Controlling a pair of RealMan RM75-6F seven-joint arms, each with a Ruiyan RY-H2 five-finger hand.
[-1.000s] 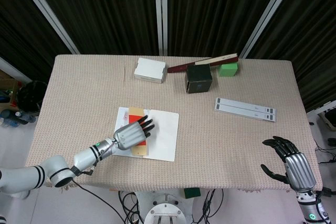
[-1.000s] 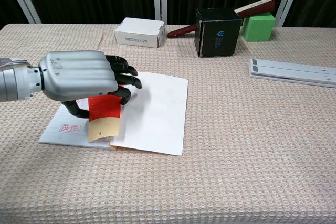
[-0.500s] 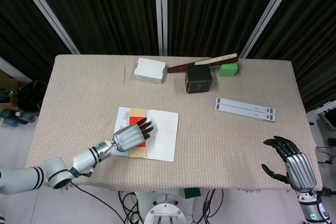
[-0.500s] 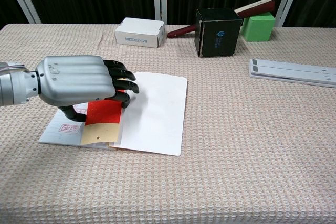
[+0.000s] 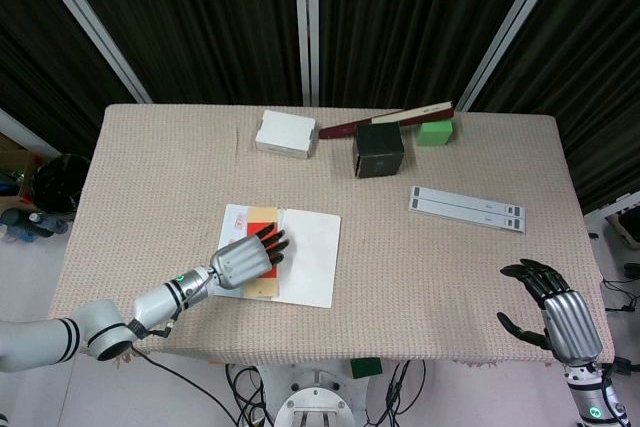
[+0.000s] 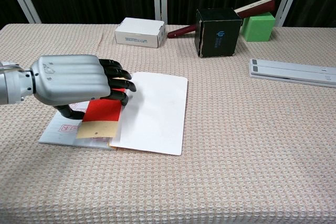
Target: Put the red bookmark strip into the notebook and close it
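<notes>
The red bookmark strip (image 6: pixel 100 120) is held at a slant over the open notebook (image 6: pixel 152 113), pinched between the thumb and curled fingers (image 6: pixel 116 75) of the left hand (image 6: pixel 73 80), presumably so it lies along the fold before the cover is turned. Compared with a second ago, the strip's tan near end has shifted left and is still a little raised. The right hand (image 5: pixel 558 315) is held off the bench (image 5: pixel 450 257), well apart, fingers spread on nothing.
</notes>
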